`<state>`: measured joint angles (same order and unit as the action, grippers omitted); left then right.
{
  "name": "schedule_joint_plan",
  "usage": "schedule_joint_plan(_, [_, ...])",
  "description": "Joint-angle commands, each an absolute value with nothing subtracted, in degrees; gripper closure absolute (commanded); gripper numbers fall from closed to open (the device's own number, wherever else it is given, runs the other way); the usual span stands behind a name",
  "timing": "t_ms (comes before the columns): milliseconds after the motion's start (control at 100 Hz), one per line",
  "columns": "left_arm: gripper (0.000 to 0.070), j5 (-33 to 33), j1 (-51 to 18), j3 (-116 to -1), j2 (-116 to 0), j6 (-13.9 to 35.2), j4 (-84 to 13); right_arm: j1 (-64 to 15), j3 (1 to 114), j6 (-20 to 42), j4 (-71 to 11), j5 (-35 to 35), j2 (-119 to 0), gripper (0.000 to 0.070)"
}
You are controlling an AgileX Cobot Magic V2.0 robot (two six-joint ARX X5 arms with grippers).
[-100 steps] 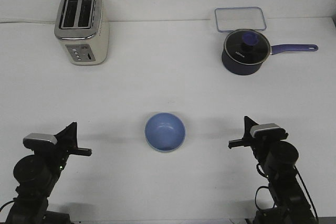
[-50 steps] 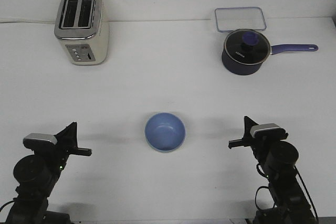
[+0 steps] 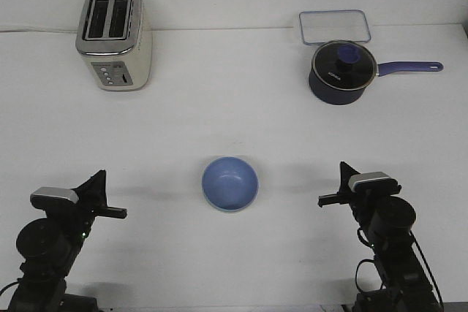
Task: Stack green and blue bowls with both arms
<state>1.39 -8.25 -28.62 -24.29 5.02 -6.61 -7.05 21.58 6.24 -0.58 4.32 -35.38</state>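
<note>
The blue bowl point(image 3: 230, 183) stands upright in the middle of the white table, with nothing inside it. No green bowl shows apart from it; whether one sits beneath it I cannot tell. My left gripper point(image 3: 103, 174) hovers at the near left, well clear of the bowl. Its fingers come to a single point with nothing between them. At the near right my right gripper point(image 3: 342, 166) mirrors that pose, fingers together and holding nothing.
A cream toaster point(image 3: 115, 38) stands at the back left. At the back right are a dark saucepan point(image 3: 341, 72) with a purple handle and, behind it, a clear rectangular container point(image 3: 333, 25).
The left arm has moved very slightly. The bowl and the right arm have not moved.
</note>
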Motion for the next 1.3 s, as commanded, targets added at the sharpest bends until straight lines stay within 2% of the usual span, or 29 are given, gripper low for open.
schedule_joint_plan(0, [0.0688,1.0,-7.5,-27.9,-22.7,3.9,-5.2,-7.2,21.9,6.2,0.1,4.3,-35.7,0.0700])
schedule_joint_plan(200, [0.0688,1.1,-4.2,-18.2,-12.4,3.9,3.2,-7.2,21.9,6.2,0.1,4.3,-35.7,0.0700])
schedule_joint_plan(420, [0.0688,1.1,-1.7,-8.1,0.2,3.9,3.5,-7.2,21.9,6.2,0.1,4.3,-35.7,0.0700])
schedule_joint_plan(580, [0.0688,1.1,-1.5,-5.5,-0.2,3.9,4.5,-7.2,21.9,6.2,0.3,4.2,-35.6,0.0700])
schedule_joint_plan(830, [0.0688,1.3,-1.5,-0.8,-0.2,4.1,12.0,-7.2,21.9,6.2,0.5,4.3,-35.7,0.0700])
schedule_joint_plan(1290, [0.0688,1.7,-1.5,-0.8,-0.2,4.1,12.1,-7.2,21.9,6.2,0.5,4.3,-35.7,0.0700])
